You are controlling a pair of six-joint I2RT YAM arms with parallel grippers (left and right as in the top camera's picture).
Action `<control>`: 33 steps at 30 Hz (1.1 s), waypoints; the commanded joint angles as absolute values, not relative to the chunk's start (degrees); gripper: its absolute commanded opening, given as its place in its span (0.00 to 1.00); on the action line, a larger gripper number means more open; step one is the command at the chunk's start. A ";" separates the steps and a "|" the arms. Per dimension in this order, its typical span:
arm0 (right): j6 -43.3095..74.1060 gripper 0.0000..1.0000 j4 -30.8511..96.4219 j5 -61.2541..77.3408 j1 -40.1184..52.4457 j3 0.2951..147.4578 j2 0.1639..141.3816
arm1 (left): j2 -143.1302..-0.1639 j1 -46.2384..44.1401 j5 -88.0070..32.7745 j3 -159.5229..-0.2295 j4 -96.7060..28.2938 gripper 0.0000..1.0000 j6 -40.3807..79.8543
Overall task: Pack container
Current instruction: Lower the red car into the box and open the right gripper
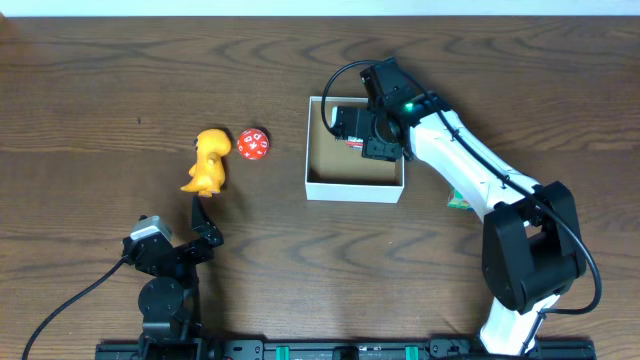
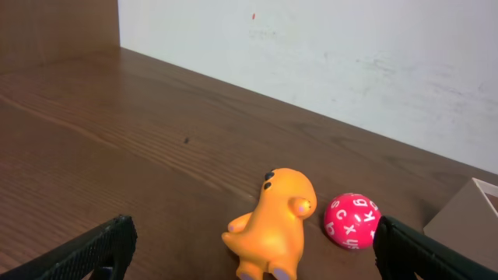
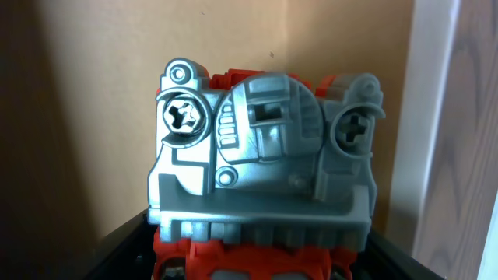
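- grey and red plastic toy: its lower part is cut off by the right wrist view's bottom edge; overhead, the right gripper hides most of it.
- small green object: mostly under the right arm, perhaps another toy.
- square white cardboard container: only a corner shows at the left wrist view's right edge.
- left gripper: its black fingers are cut off by that view's bottom edge.

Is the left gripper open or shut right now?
Open. The left gripper has its fingers wide apart in its wrist view, gripping nothing.
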State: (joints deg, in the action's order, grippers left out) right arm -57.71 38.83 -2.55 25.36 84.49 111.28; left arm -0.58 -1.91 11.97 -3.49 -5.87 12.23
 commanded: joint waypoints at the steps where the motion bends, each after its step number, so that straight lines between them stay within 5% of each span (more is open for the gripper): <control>1: -58.85 0.54 38.33 -2.09 23.99 85.12 112.27 | -0.23 -1.63 11.97 -1.83 -6.52 0.98 12.60; 33: -58.96 0.63 35.70 0.45 23.64 85.03 115.13 | -0.23 -1.63 11.97 -1.83 -6.52 0.98 12.60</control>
